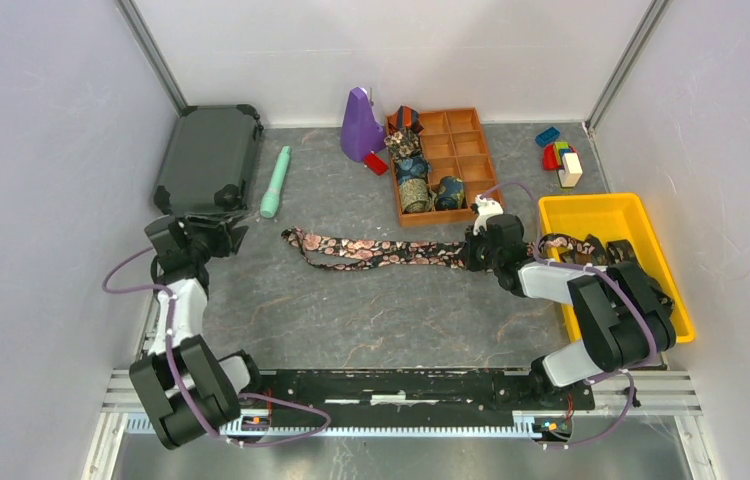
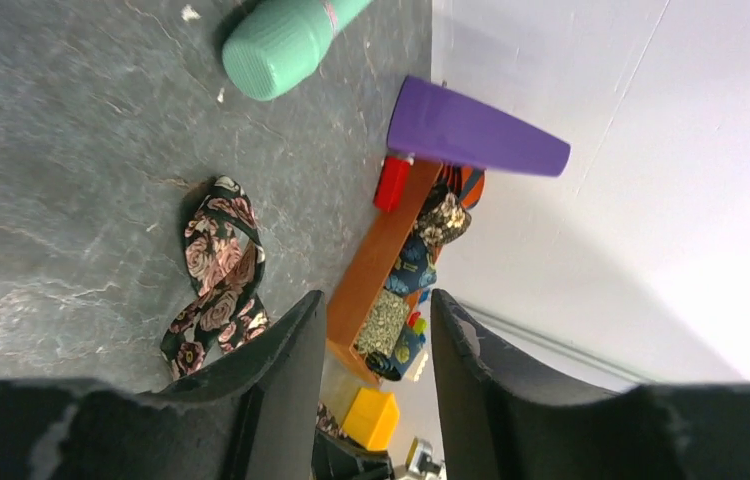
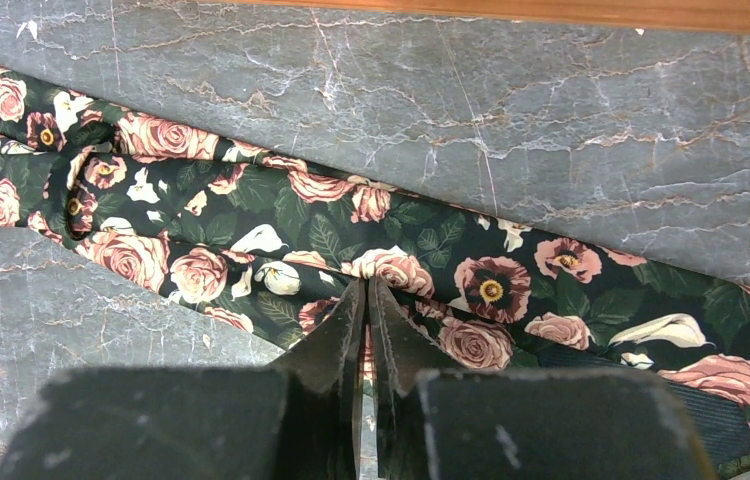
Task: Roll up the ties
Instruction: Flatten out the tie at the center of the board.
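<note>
A long dark tie (image 1: 371,250) with pink roses lies flat across the table, from its folded left end to the yellow bin (image 1: 601,215). My right gripper (image 1: 475,254) is shut on the tie near its right part; in the right wrist view the fingers (image 3: 336,340) pinch a fold of the fabric (image 3: 401,250). My left gripper (image 1: 233,234) is open and empty, to the left of the tie's left end (image 2: 216,275). Several rolled ties (image 1: 413,170) sit in the left compartments of a wooden tray (image 1: 488,170).
A purple cone (image 1: 359,125) and a red block (image 1: 376,162) stand left of the tray. A green flashlight (image 1: 276,182) and a dark case (image 1: 209,158) lie at the back left. Toy blocks (image 1: 561,160) sit at the back right.
</note>
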Action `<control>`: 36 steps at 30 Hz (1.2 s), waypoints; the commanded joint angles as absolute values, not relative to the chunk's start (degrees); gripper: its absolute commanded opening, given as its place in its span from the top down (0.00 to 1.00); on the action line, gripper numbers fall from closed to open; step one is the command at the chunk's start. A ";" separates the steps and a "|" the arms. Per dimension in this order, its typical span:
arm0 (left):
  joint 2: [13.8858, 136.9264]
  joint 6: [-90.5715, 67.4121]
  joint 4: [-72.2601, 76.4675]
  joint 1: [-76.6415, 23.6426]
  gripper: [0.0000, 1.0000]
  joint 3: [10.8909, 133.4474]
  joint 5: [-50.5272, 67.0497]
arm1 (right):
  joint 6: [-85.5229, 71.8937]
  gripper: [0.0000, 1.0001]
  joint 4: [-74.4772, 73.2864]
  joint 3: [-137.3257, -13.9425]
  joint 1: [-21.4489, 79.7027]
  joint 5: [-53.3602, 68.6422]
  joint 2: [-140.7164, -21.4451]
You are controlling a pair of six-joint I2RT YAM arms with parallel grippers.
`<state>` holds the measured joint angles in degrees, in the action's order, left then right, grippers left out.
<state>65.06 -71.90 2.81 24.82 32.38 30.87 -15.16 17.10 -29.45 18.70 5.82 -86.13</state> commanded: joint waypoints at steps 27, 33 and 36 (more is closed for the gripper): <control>90.65 -22.62 -25.36 -23.41 0.59 67.95 -4.78 | -16.97 0.65 -1.53 -35.35 29.96 -0.63 -75.48; 99.98 -24.04 -22.85 -26.87 0.62 71.02 -8.11 | -15.26 0.66 -0.63 -36.91 29.88 -3.95 -80.64; 102.61 -24.28 -22.50 -27.38 0.62 71.47 -9.36 | -14.70 0.66 -0.44 -36.59 29.26 -4.54 -82.13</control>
<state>100.31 -24.25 -25.39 -26.59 68.55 -5.72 -15.77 -2.22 -34.41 29.89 -1.93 -80.75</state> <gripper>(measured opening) 0.384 0.340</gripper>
